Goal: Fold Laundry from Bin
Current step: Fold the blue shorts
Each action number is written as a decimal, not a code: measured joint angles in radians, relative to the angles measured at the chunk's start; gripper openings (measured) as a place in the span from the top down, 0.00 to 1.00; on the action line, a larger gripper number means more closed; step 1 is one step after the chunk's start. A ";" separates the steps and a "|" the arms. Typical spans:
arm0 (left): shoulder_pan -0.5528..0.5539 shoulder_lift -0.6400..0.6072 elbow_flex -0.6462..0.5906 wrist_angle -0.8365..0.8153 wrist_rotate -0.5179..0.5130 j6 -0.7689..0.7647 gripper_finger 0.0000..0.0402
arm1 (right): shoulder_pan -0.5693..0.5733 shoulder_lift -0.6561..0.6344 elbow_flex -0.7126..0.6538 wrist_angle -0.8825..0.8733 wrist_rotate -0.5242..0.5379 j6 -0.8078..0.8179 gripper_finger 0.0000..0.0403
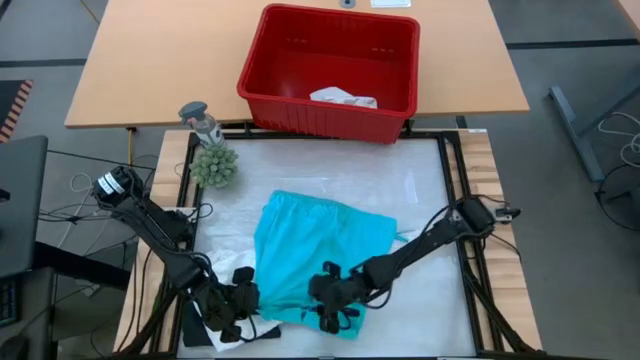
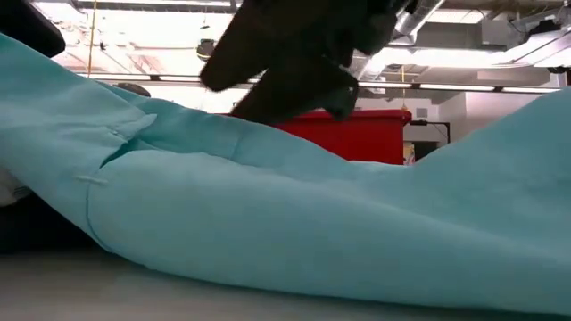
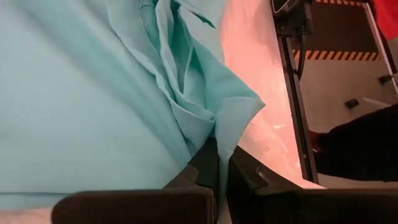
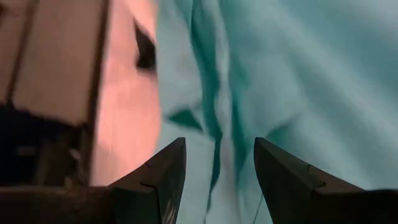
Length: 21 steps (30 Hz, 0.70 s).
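Observation:
A teal garment point(image 1: 315, 245) lies spread on the white mat point(image 1: 420, 180) in the middle of the table. In the low view it point(image 2: 268, 214) fills the foreground. My left gripper point(image 1: 240, 300) is at its near left corner, shut on the cloth. My right gripper point(image 1: 332, 298) hangs over the garment's near edge, slanting down. Its open fingers point(image 4: 221, 155) stand on either side of a ridge of folds, and I cannot tell whether they touch it. The red bin point(image 1: 330, 60) stands at the far side with a white piece of laundry point(image 1: 343, 97) in it. My left gripper pinches a bunched edge of the teal garment point(image 3: 219, 140) between its two fingers, near a corner where several folds run together. The fingers slant down from the near left side. The rest of the garment lies slack on the mat.
A small green plant point(image 1: 213, 165) stands at the mat's far left corner. Something white point(image 1: 205, 325) lies under my left arm at the near left. A dark frame point(image 1: 455, 200) runs along the mat's edges. The bin point(image 2: 357, 134) shows red behind the cloth in the low view.

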 joint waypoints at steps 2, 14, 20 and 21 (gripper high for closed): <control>0.000 0.000 0.000 -0.004 0.000 0.000 1.00 | -0.006 0.044 0.061 -0.096 -0.025 0.009 0.47; 0.000 0.000 0.000 -0.017 -0.001 0.003 1.00 | -0.004 0.089 0.160 -0.199 -0.088 0.027 0.57; 0.000 0.000 0.000 -0.016 -0.005 0.003 1.00 | 0.007 0.088 0.160 -0.211 -0.089 0.053 0.94; 0.000 0.000 0.000 -0.016 -0.005 0.003 1.00 | 0.008 0.088 0.168 -0.211 -0.094 0.056 0.95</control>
